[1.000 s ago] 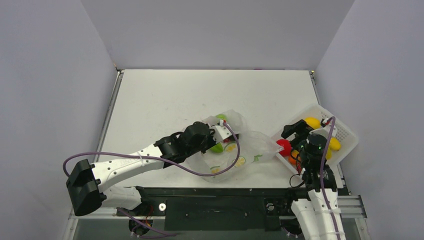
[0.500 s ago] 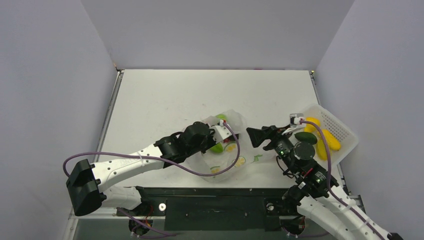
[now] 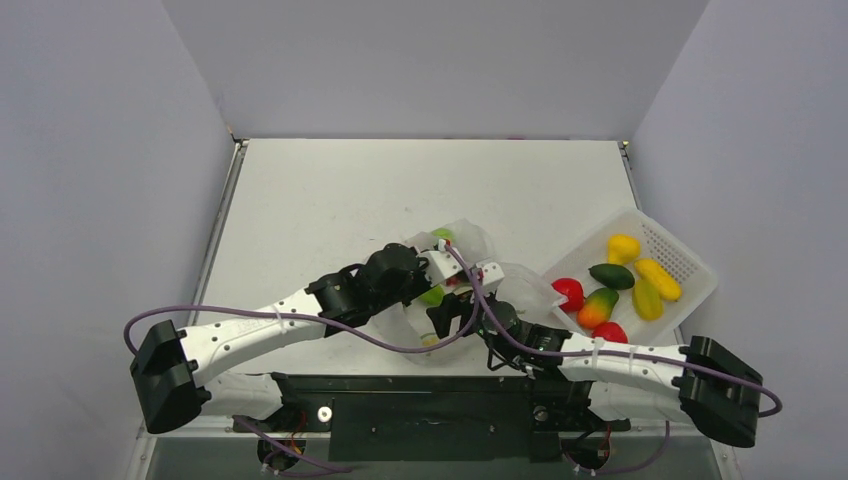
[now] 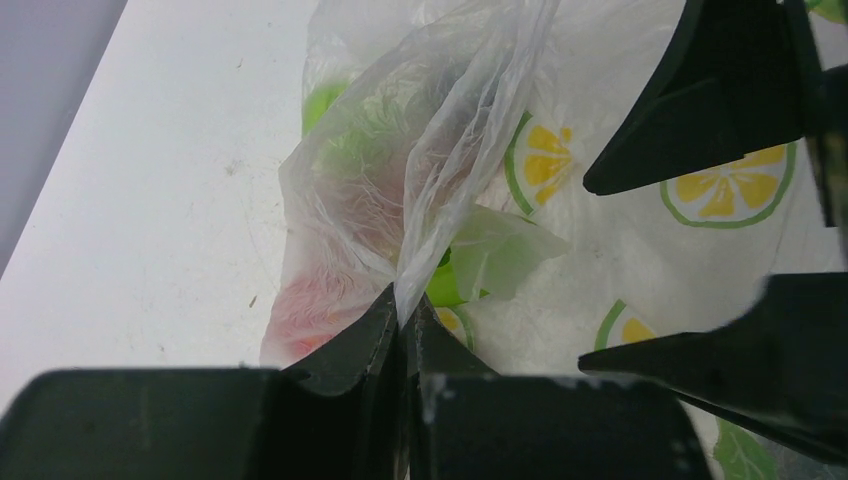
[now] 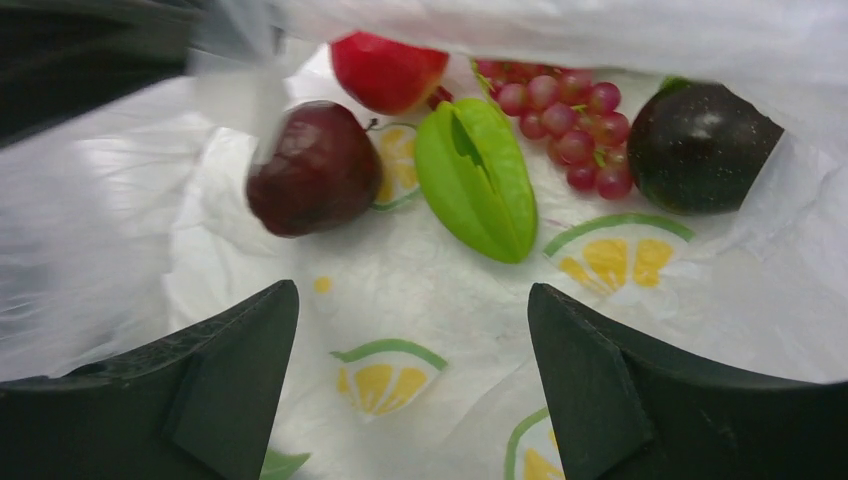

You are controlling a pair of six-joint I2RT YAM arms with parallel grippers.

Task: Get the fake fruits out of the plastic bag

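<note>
Right wrist: fruits (image 5: pixel 475 180) beyond end effector (image 5: pixel 410 300)

White links (image 3: pixel 240 338), black joints (image 3: pixel 165 375), purple cables (image 3: pixel 215 309); maybe small screws.

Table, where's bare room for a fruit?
Bare: the far half, back edge to bag, and the strip left of the left arm. Crowded: near middle, where left hand and right hand meet the bag, and the basket.
</note>
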